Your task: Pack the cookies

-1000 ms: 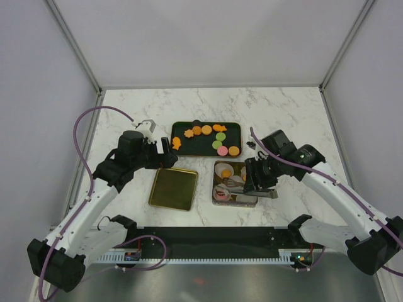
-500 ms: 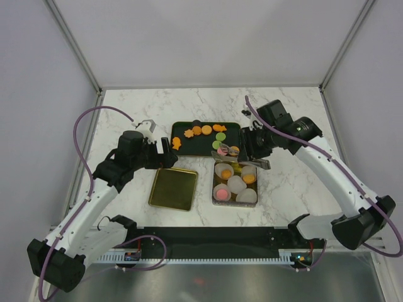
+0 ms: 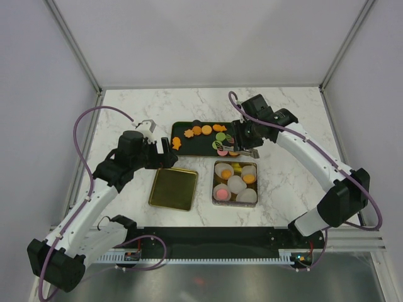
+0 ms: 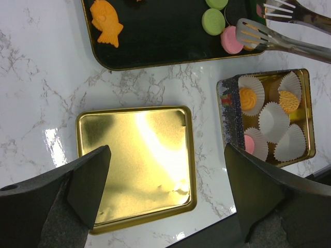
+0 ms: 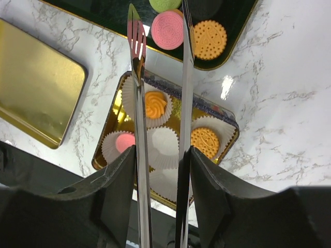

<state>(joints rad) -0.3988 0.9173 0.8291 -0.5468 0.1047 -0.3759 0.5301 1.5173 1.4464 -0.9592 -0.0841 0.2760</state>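
Note:
Several cookies (image 3: 206, 129) lie on a black tray (image 3: 198, 146): an orange fish (image 4: 106, 23), green rounds (image 4: 213, 21), a pink round (image 5: 170, 29) and an orange round (image 5: 209, 39). A gold tin (image 3: 214, 182) holds white paper cups, three with cookies: an orange swirl (image 5: 155, 103), a pink one (image 5: 125, 142) and an orange round (image 5: 205, 142). My right gripper (image 5: 161, 170) is shut on metal tongs (image 5: 137, 77). The tongs' tips are apart and empty, on either side of the pink round above the tray. My left gripper (image 4: 168, 175) is open and empty above the gold lid (image 4: 134, 165).
The gold lid (image 3: 173, 188) lies upturned left of the tin, in front of the tray. The right arm (image 3: 302, 148) reaches over the table's right half. Grey walls enclose the marble table on three sides.
My right gripper has carried the tongs from over the tin back to the black tray's right end. The left arm has not moved.

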